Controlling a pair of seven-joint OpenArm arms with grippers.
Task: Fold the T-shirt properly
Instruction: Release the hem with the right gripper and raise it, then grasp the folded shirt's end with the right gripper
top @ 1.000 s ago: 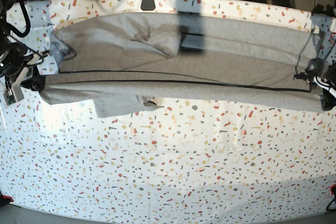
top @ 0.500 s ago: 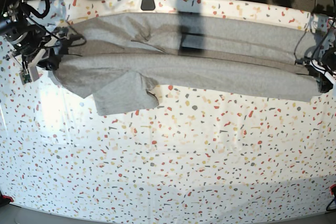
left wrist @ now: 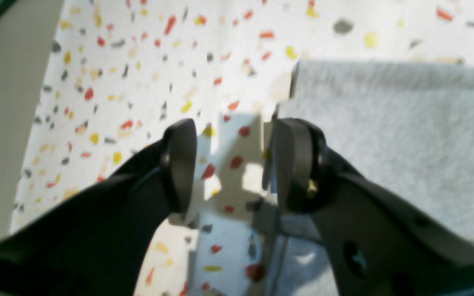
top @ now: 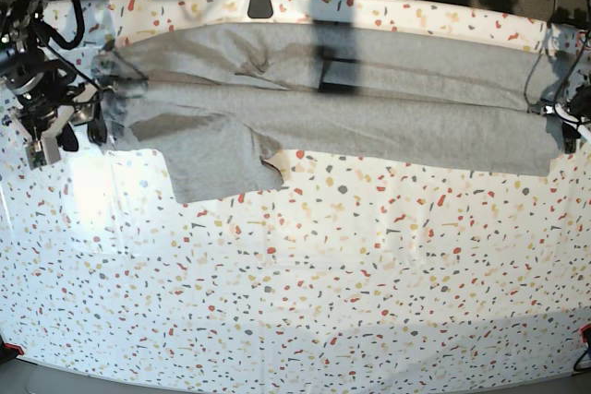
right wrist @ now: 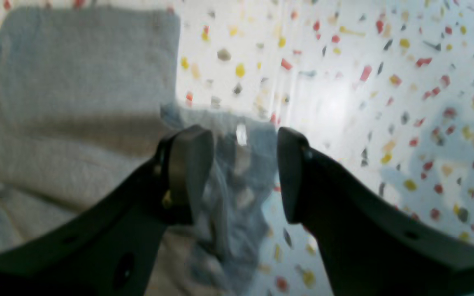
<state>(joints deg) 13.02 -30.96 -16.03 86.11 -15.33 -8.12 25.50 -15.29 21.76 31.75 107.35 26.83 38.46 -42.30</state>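
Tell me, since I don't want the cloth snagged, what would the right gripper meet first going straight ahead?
Probably the grey T-shirt: its folded end lies between and beyond the open tips of the right gripper. How far below is unclear.

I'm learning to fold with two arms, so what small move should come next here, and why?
I'd probably lift both black hands, left and right, straight up off the light grey cotton T-shirt. Both stand open, gripping nothing, and the shirt lies in a long strip with its edges close by, so a sideways move might drag it.
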